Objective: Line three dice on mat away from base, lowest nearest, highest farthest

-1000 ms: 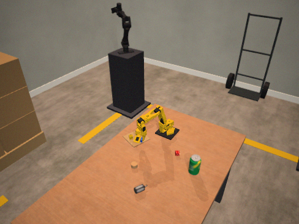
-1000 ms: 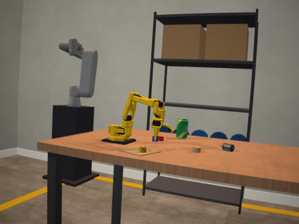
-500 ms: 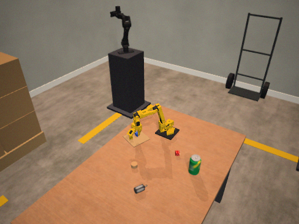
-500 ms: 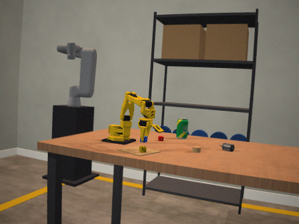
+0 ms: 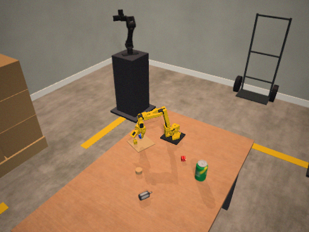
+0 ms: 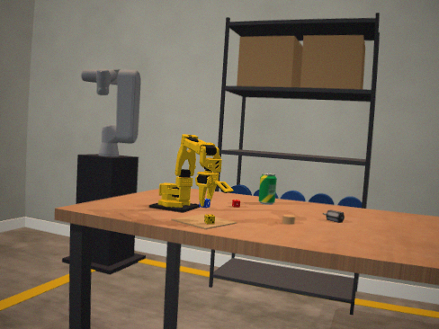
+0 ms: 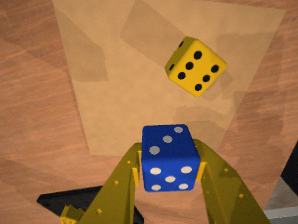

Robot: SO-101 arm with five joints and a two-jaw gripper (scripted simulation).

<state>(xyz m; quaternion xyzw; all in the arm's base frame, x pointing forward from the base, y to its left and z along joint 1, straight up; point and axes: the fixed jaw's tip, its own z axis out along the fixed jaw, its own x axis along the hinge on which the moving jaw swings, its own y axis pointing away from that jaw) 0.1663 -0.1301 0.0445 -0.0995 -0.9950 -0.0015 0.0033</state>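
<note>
My gripper (image 7: 167, 172) is shut on a blue die (image 7: 168, 156) with white pips and holds it just above the near edge of the tan mat (image 7: 165, 75). The blue die also shows in the top view (image 5: 139, 135) and in the exterior view (image 6: 206, 203). A yellow die (image 7: 195, 66) with black pips lies on the mat farther out, with six pips on its visible top face; it also shows in the top view (image 5: 135, 141) and in the exterior view (image 6: 209, 218). A red die (image 5: 183, 158) lies on the table off the mat, seen also in the exterior view (image 6: 236, 203).
A green can (image 5: 201, 170) stands on the table past the red die. A small wooden disc (image 5: 138, 170) and a dark metal cylinder (image 5: 144, 194) lie farther down the table. The arm's black base plate (image 5: 172, 137) sits beside the mat.
</note>
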